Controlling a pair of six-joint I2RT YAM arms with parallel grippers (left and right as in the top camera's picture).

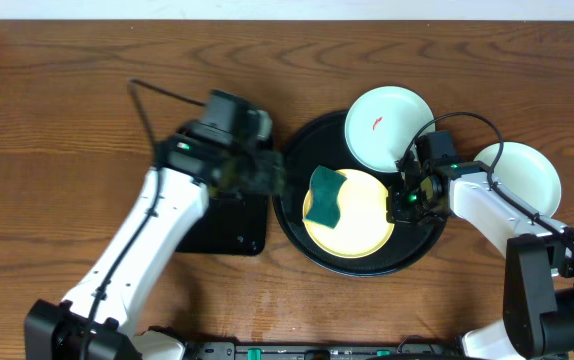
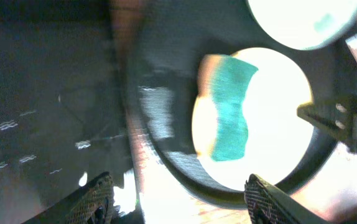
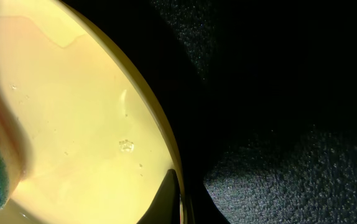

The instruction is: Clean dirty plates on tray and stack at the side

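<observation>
The round black tray [image 1: 292,225] holds a pale yellow plate [image 1: 362,225] with a green sponge [image 1: 324,197] lying on it. A mint plate [image 1: 387,125] with a red smear rests at the tray's far right rim. My right gripper [image 1: 404,200] is shut on the yellow plate's [image 3: 73,112] right rim, one fingertip [image 3: 169,199] inside the plate. My left gripper [image 1: 277,175] hovers open at the tray's left rim [image 2: 166,124], nothing between its fingers [image 2: 97,196]; the sponge [image 2: 231,115] lies beyond them.
Another pale mint plate [image 1: 517,180] sits on the wood tabletop [image 1: 67,120] right of the tray, with no smear showing. A rectangular black tray [image 1: 227,225] lies under my left arm, left of the round tray. A black cable [image 1: 147,100] loops at back left.
</observation>
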